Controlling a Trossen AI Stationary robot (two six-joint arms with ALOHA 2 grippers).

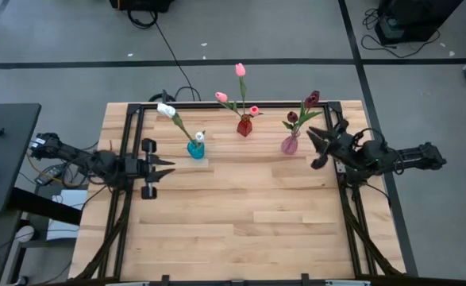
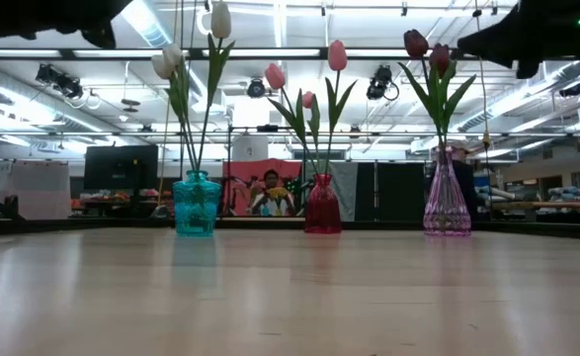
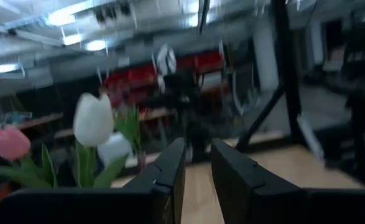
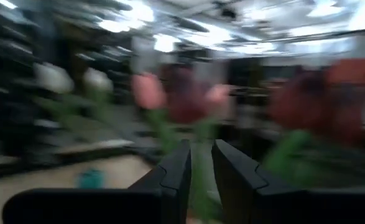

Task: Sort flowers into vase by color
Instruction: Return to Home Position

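Three small vases stand in a row near the table's far edge. The teal vase [image 1: 195, 148] [image 2: 197, 203] holds white tulips [image 1: 167, 110] [image 2: 220, 20]. The red vase [image 1: 244, 125] [image 2: 321, 204] holds pink tulips [image 1: 240, 70] [image 2: 337, 54]. The purple vase [image 1: 290, 144] [image 2: 447, 203] holds dark maroon tulips [image 1: 312, 98] [image 2: 416, 43]. All stems stick into the vase necks. My left gripper [image 1: 171, 168] [image 3: 198, 163] hovers left of the teal vase, empty, with a narrow gap between its fingers. My right gripper [image 1: 312, 148] [image 4: 201, 158] hovers right of the purple vase, also empty and narrowly open.
The wooden tabletop [image 1: 240, 214] stretches bare from the vases toward the near edge. A black frame [image 1: 129, 119] borders the table's left, far and right sides. In the low view a person [image 2: 270, 190] sits far behind the table, between the teal and red vases.
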